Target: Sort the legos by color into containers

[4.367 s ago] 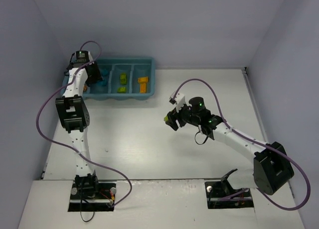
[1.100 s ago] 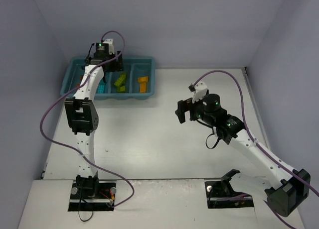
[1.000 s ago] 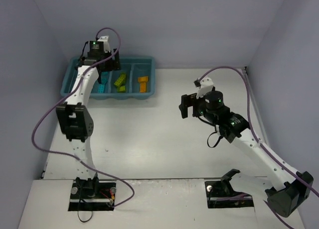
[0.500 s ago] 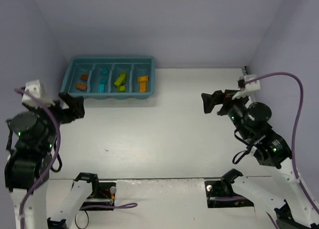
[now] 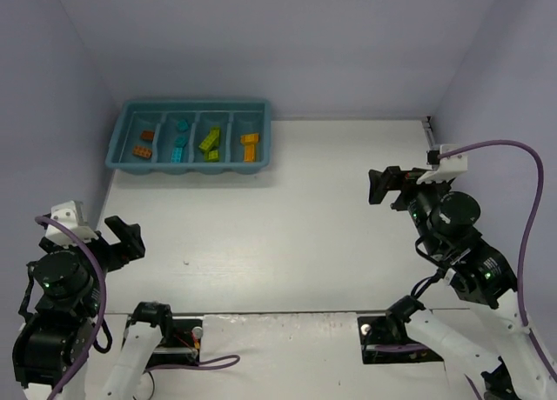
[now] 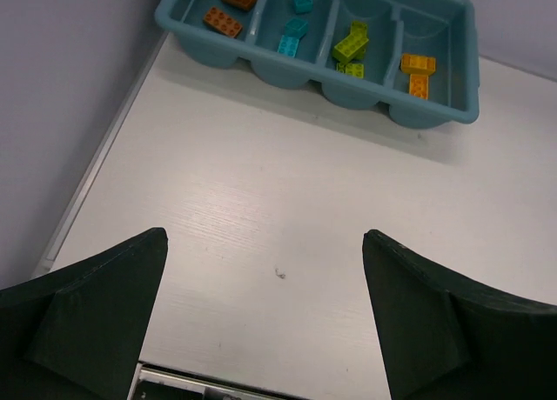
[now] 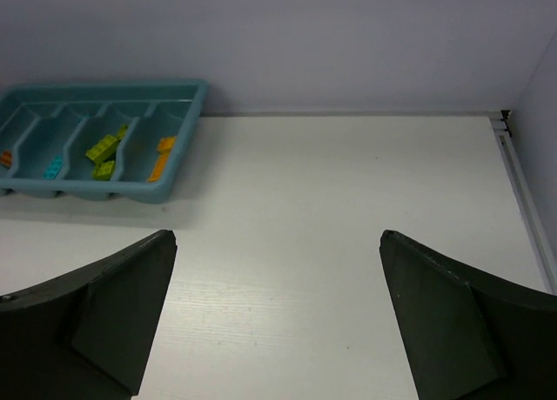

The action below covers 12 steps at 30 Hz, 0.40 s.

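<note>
The teal tray of containers [image 5: 266,139] stands at the table's back left. From left to right its four compartments hold brown-orange legos [image 5: 142,143], teal legos [image 5: 180,139], lime legos [image 5: 209,142] and yellow-orange legos [image 5: 251,146]. I see no loose lego on the table. My left gripper [image 6: 263,235] hangs open and empty above the near left of the table, far from the tray [image 6: 470,61]. My right gripper [image 7: 277,235] is open and empty too, raised over the right side, with the tray [image 7: 196,91] far off at its upper left.
Lavender walls close in the table at the left, back and right. A small dark speck [image 5: 184,263] marks the white tabletop near the left arm. Purple cables [image 5: 513,148] loop off both arms. The arm bases [image 5: 161,335] sit at the near edge.
Both arms have risen. The left gripper, over the tray a second ago, has swung away to the near left, uncovering every compartment.
</note>
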{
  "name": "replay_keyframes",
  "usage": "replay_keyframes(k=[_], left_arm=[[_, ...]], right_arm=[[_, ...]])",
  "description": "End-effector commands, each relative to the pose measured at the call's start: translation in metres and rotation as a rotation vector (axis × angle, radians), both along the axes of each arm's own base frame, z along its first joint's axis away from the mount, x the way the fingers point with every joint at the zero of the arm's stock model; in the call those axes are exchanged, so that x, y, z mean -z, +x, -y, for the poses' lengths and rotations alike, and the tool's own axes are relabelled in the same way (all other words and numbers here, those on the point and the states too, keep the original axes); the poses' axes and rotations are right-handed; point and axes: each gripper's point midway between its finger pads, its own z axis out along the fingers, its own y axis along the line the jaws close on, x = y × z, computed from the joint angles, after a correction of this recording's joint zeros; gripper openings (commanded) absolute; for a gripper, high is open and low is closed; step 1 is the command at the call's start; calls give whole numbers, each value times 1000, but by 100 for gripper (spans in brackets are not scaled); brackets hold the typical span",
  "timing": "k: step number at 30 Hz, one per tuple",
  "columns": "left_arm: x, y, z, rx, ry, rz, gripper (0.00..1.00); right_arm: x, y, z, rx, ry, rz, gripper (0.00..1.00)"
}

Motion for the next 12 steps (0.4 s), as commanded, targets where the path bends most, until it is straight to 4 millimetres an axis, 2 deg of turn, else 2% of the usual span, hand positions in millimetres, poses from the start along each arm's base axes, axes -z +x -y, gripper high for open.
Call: replay_keyframes(k=[1,5,12], left_arm=[[7,2,-2,-23,-10,-28,87],[15,4,2,-18,-45,-40,87],[17,5,3,-16,-47,-55,87]], right_arm=[[1,7,4,48,21,7,100],[11,6,3,41,10,-10,100],[13,7,2,39,4,-19,100]])
